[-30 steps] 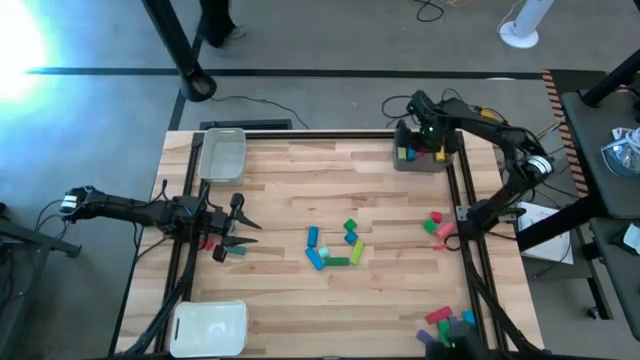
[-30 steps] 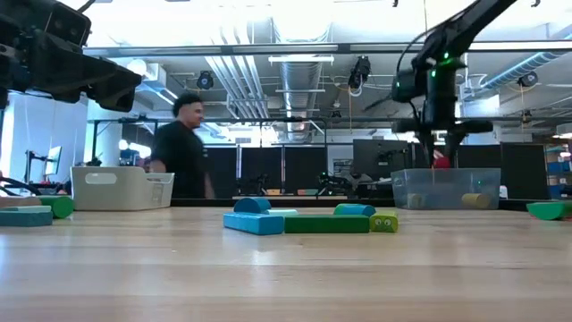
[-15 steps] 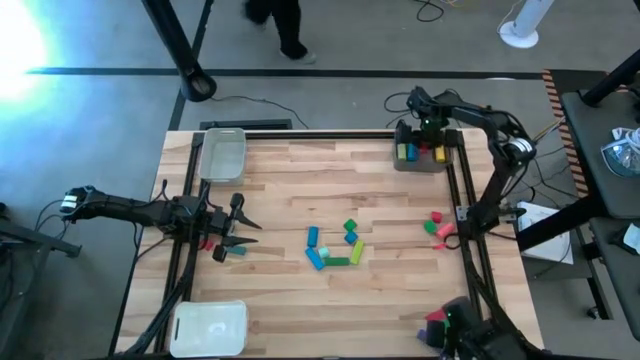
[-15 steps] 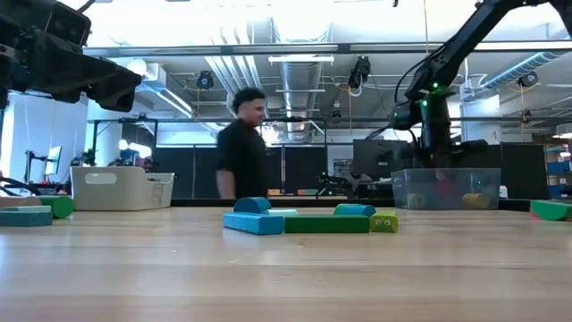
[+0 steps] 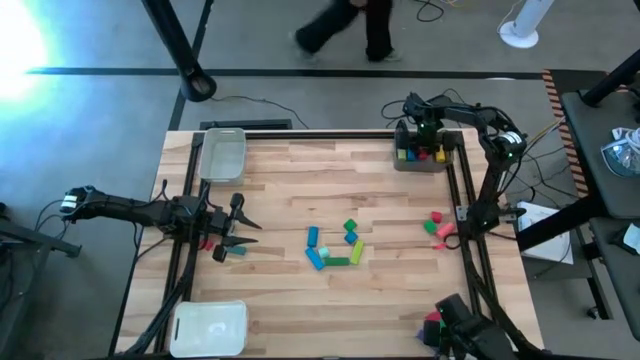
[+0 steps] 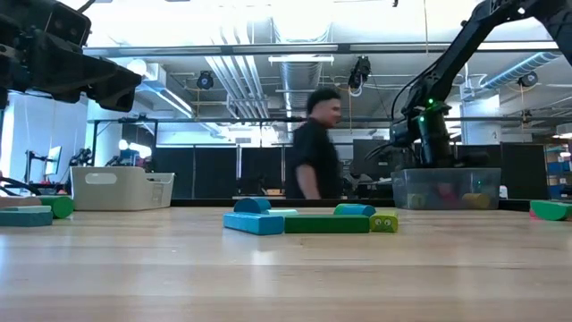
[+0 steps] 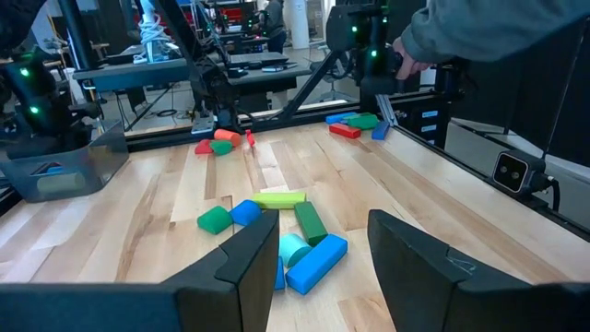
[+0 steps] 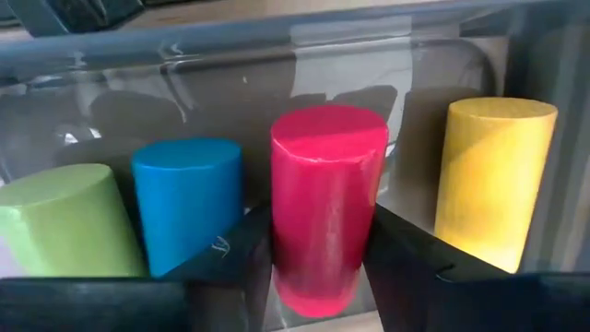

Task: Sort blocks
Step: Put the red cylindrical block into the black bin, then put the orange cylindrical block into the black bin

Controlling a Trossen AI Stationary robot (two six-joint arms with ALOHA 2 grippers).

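The right gripper [image 8: 318, 263] sits inside the tray [image 5: 421, 163]; its fingers [image 8: 230, 258] flank an upright red block [image 8: 324, 207], long axis along them, though actual contact can't be told. Green, blue and yellow blocks stand beside. The left gripper [image 7: 318, 267] waits spread and empty, tabletop blocks [image 7: 293, 242] just ahead.

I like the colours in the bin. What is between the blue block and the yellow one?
In the right wrist view, a red block stands between the blue block and the yellow block, held between the right end effector fingers.
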